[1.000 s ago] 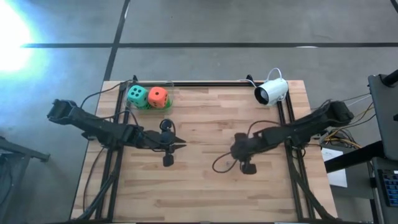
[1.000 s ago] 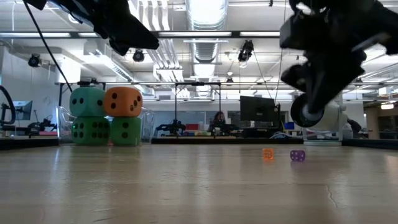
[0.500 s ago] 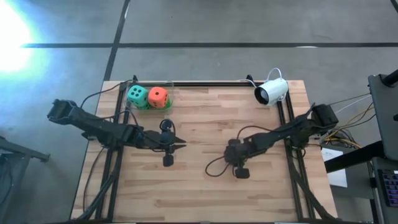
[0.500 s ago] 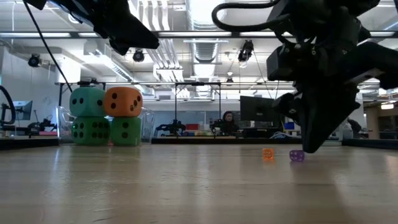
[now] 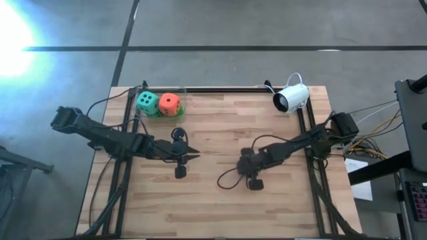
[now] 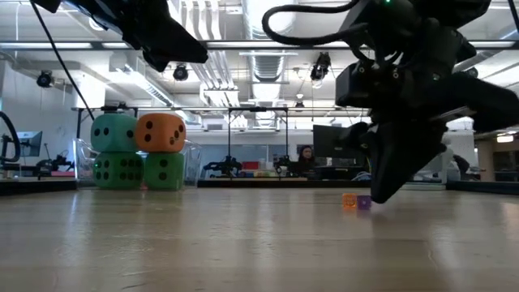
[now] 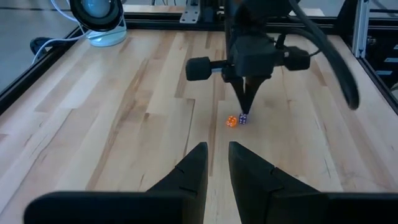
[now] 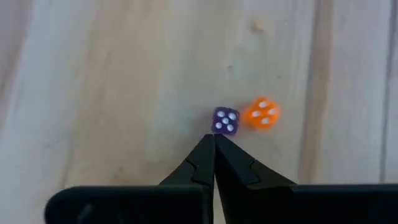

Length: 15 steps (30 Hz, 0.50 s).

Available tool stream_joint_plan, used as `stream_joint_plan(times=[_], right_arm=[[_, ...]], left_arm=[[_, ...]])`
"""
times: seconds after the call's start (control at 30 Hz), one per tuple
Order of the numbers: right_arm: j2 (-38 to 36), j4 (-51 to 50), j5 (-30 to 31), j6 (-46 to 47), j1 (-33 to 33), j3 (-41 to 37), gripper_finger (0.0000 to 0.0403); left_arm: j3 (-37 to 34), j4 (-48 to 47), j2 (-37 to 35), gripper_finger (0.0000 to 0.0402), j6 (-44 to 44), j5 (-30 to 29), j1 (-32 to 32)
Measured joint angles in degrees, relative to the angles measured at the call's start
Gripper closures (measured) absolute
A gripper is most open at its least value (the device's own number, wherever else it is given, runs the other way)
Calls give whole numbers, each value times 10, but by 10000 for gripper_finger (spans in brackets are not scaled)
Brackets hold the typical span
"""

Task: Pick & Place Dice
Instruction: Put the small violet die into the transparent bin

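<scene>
Four big soft dice stand stacked at the table's far left: a teal one [image 5: 147, 102] and an orange-red one [image 5: 169, 103] rest on two green ones [image 6: 118, 170] [image 6: 165, 171]. Right of the table's middle lie two tiny dice, one purple [image 8: 225, 121] and one orange [image 8: 262, 114], close together. My right gripper [image 8: 214, 138] is shut and points steeply down, its tip at the purple die. My left gripper [image 7: 217, 152] hovers left of the middle, high above the table, its fingers a narrow gap apart with nothing between them. My right gripper touches the tiny purple die's side [image 8: 219, 130] with the tip of its shut fingers [image 7: 244, 111]. The fingers slant down from above and from the table's right. The die lies flat on the table right beside the orange one.
A white camera [image 5: 291, 98] stands at the far right corner. A black cable loop [image 5: 227, 179] hangs off my right arm over the table's middle. Black frame rails [image 5: 220, 89] run along the far edge and both sides.
My right gripper has come down and toward the table's left, shut all the while. The tiny purple die has slid along the table toward the left, ending right beside the tiny orange one, which has stayed put.
</scene>
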Motion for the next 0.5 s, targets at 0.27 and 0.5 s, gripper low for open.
stream_joint_plan(times=[0.27, 0.5], right_arm=[[44, 10, 40, -34, -3, 31, 395], [93, 20, 72, -73, -5, 88, 394]], left_arm=[[0, 2, 0, 335, 0, 0, 0], [0, 3, 0, 335, -2, 2, -2]])
